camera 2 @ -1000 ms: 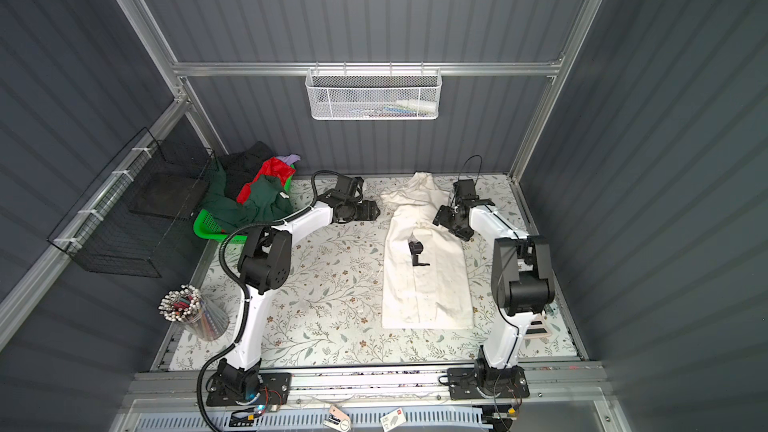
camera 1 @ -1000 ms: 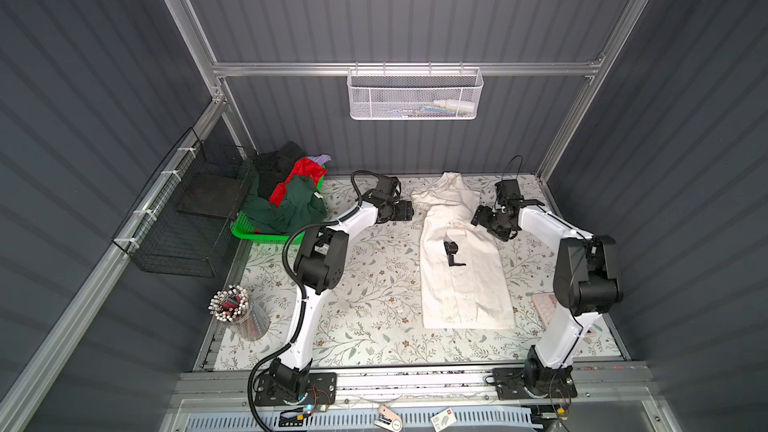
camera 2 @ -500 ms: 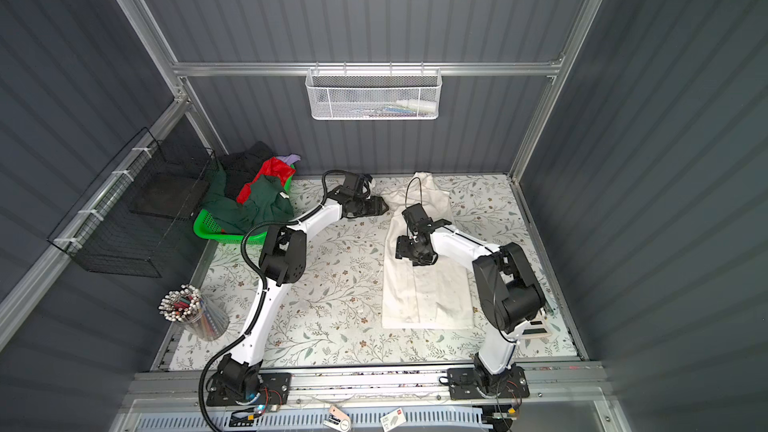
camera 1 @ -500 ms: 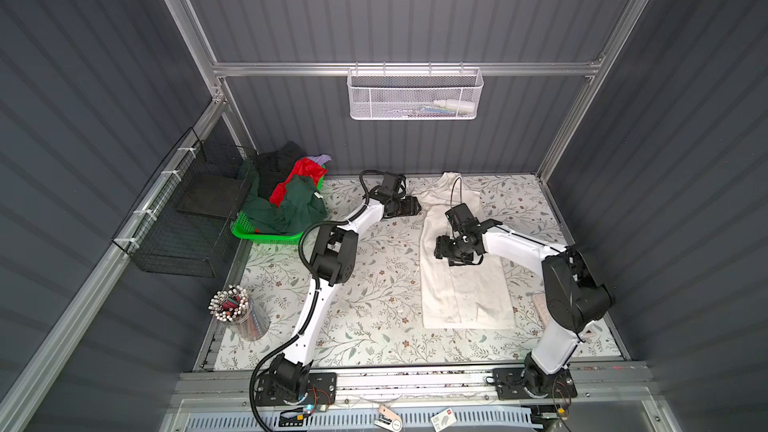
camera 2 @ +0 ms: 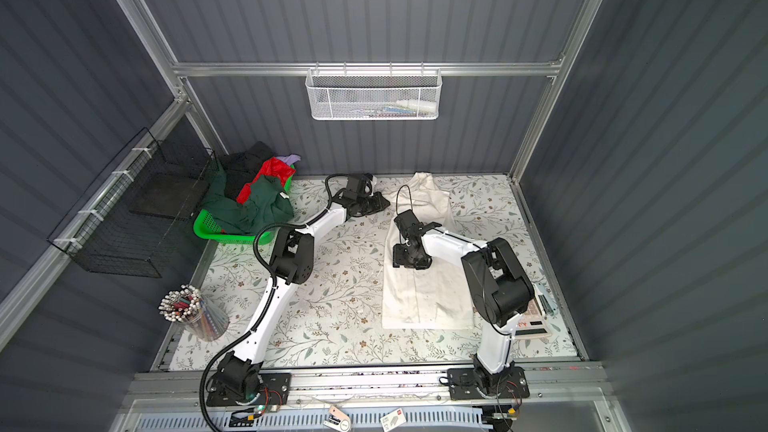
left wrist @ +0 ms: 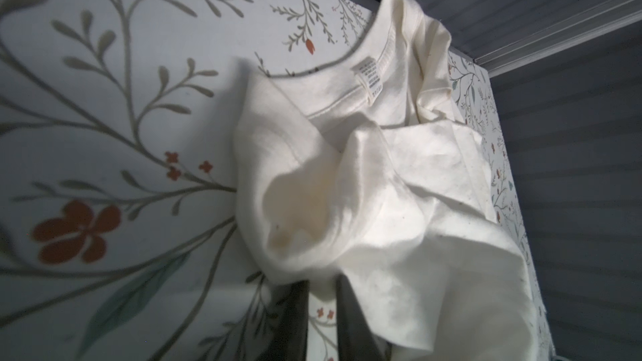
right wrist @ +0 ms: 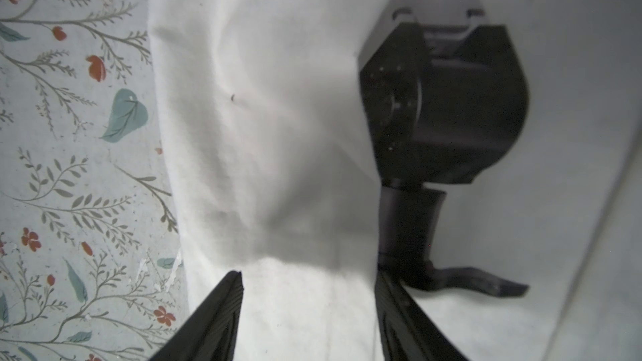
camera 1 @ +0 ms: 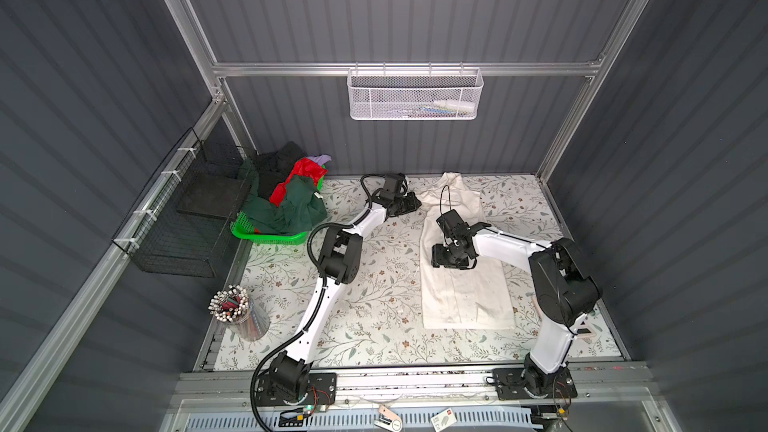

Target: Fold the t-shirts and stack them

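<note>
Garment: long cream-white cloth t-shirt (camera 1: 465, 297), flat on the floral-print table mat (camera 1: 374, 284), right of centre in both top views and already narrowed to a strip.
Long axis: it runs from the back wall (camera 1: 395, 147) to the front rail (camera 1: 415, 376). The collar (left wrist: 378, 53) and neck label (left wrist: 370, 78) are at the far end, the hem (camera 1: 469, 326) at the near end.
Left gripper (left wrist: 321, 283): you have its black fingers (left wrist: 351, 314) drawn close on a puckered fold at the shirt's far left corner, just short of the collar. It looks like a pinch on the cloth.
Right gripper (right wrist: 309, 272): its fingers stand spread over the shirt's left edge, about halfway along the strip. Cloth lies beneath and between them, but nothing is clamped.
Bearing: from both grippers the bulk of the shirt lies to the right, across the long axis.
Nearer arm: your left is nearer the collar and your right nearer the middle. Neither is near the hem.
Step in hand: probably taking two holds along the left edge.
Coming move: I judge it turns on keeping both holds in line with the long axis, so the edge travels square and does not twist.
Risk: the bunched cloth by the collar may drag.
Other shirts: dark green, red, black and lavender garments (camera 1: 291, 201) are heaped in the green plastic basket (camera 1: 266, 236), well apart at the left rear.
</note>
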You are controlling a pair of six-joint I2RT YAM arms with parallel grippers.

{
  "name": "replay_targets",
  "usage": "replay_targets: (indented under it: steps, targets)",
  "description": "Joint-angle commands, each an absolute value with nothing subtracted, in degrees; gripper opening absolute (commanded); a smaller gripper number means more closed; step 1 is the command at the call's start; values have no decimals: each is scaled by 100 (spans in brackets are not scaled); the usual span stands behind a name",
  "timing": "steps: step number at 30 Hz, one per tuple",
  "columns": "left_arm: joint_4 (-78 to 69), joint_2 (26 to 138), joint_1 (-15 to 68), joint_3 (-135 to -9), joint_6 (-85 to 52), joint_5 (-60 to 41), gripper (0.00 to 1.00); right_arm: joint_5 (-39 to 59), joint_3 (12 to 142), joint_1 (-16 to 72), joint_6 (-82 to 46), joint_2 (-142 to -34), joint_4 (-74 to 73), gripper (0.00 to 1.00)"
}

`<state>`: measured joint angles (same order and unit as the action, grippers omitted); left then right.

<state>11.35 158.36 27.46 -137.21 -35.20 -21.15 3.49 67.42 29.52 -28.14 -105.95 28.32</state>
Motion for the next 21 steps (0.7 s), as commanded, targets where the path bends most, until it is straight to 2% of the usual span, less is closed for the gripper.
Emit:
replay_targets:
  steps: [1,2,21]
  targets:
    - [1224,16083,2694,-13900,-3666,-2085,3,379,6838,2984,-2629,-10765,2977,63]
    - [1212,16118,2677,-13966,-3666,-2075,0,385,6860,2988,-2598,-10768,3003,63]
    - [520,16400,2047,-14576,-3745,-2118,0,953,5950,3433,-2732,-10657,2973,55]
